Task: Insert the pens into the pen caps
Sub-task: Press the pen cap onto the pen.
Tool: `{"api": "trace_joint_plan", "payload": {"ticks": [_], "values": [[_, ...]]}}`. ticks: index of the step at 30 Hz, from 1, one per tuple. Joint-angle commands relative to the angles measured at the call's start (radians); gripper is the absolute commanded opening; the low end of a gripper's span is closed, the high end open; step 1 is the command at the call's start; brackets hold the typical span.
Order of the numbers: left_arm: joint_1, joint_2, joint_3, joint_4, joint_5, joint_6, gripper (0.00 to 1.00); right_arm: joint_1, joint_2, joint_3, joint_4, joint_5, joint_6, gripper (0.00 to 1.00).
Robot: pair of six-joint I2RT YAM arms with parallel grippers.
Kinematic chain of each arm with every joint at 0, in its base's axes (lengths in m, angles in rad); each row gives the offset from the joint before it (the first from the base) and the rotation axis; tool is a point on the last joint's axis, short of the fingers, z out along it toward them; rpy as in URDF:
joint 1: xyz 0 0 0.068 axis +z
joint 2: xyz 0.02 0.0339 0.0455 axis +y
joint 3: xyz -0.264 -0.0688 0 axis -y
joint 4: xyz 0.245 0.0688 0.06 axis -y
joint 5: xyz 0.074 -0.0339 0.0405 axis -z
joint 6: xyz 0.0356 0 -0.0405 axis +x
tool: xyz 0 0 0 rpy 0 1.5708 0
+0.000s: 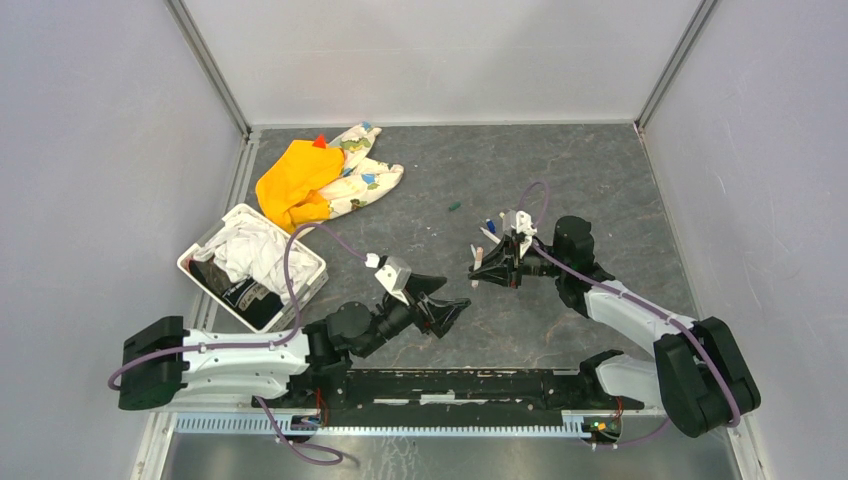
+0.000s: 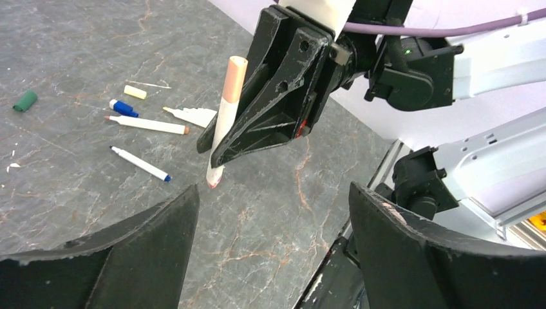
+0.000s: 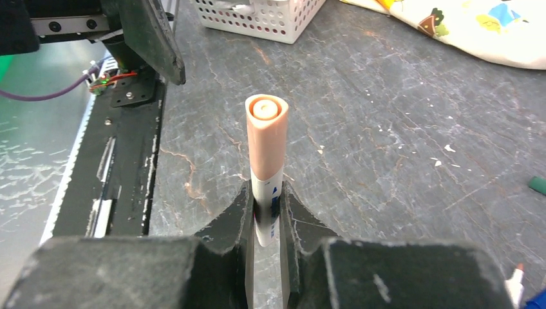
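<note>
Right wrist view: your right gripper [image 3: 264,212] pinches 1 pen [image 3: 264,190] upright, peach cap [image 3: 266,135] on top, likely bracing it for capping. From above, your left gripper [image 2: 273,193] gapes wide at its 8 o'clock, with spare pens [image 2: 147,124] at 12.

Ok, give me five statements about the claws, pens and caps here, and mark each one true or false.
1. The right claw grips a pen with a peach cap on its top end. True.
2. The left claw is shut on a pen. False: it is open and holds nothing.
3. The green cap lies apart from the loose pens. True.
4. The basket is empty. False: it holds cloth, white and dark.
5. The gripped pen lies flat. False: it stands nearly upright, slightly tilted, tip down.
</note>
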Motion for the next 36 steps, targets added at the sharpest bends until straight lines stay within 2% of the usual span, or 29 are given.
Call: {"api": "trace_joint_plan", "payload": {"ticks": [1,5,8,13,17,25,30,36], "values": [[0.019,-0.018,-0.026,-0.016,-0.023,-0.009,0.93,-0.007,-0.028,0.021,-0.004,0.052,-0.075,0.0],[0.084,0.012,-0.037,0.107,0.053,-0.044,0.93,-0.015,-0.014,0.015,-0.014,0.085,-0.108,0.0],[0.164,0.061,-0.05,0.219,0.161,-0.084,0.93,-0.029,0.014,0.022,-0.035,0.076,-0.112,0.0],[0.39,0.257,-0.047,0.565,0.612,-0.257,0.93,-0.029,0.056,0.039,-0.055,0.017,-0.112,0.0],[0.454,0.418,0.052,0.654,0.774,-0.294,0.9,-0.03,0.09,0.057,-0.088,0.009,-0.118,0.0],[0.465,0.532,0.137,0.569,0.768,-0.179,0.87,-0.029,0.157,0.092,-0.113,-0.051,-0.098,0.0],[0.465,0.547,0.234,0.354,0.703,-0.103,0.67,-0.028,0.164,0.101,-0.115,-0.068,-0.086,0.0],[0.465,0.563,0.287,0.23,0.677,-0.068,0.5,-0.029,0.162,0.103,-0.098,-0.077,-0.06,0.0]]}}
